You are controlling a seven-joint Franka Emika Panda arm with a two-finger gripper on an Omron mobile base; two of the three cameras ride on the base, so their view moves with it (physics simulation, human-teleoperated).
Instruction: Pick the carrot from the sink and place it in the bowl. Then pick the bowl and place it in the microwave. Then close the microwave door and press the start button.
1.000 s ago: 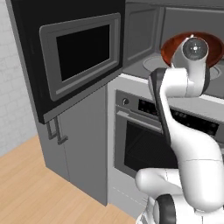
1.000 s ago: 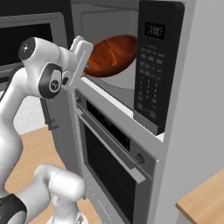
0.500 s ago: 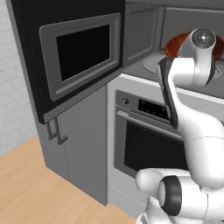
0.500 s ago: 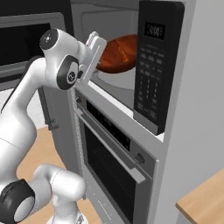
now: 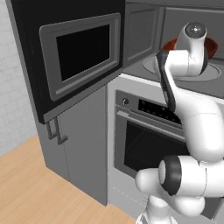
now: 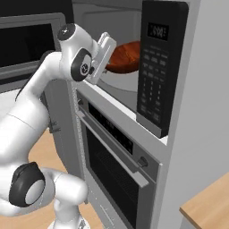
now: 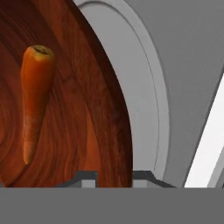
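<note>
1. The carrot (image 7: 36,98) lies inside the wooden bowl (image 7: 87,109), at the left of my hand view, its broad cut end toward the top of the frame and its thin tip pointing down.
2. The bowl fills the left half of my hand view; its dark reddish-brown rim curves from the top centre down to the bottom centre, where it passes between my two finger tips.
3. My gripper (image 7: 114,177) is clamped on that rim: one dark tip sits on the inner side of the bowl wall and the other on the outer side, both at the bottom centre of the frame.
4. In the right base view the bowl (image 6: 126,56) shows in the upper centre, inside the microwave (image 6: 161,67), just right of my hand. In the left base view a strip of it (image 5: 210,47) peeks out behind my wrist at the upper right.
5. Beside the bowl in my hand view the round glass turntable (image 7: 151,96) curves as a pale grey ring over the microwave's grey floor.
6. The microwave door (image 5: 81,54) stands swung open, filling the upper left of the left base view, its dark window facing the camera.
7. Below the microwave sits the oven (image 5: 148,140), its control strip and dark glass door in the centre of the left base view.
8. A wooden floor (image 5: 30,192) fills the lower left of that view.
</note>
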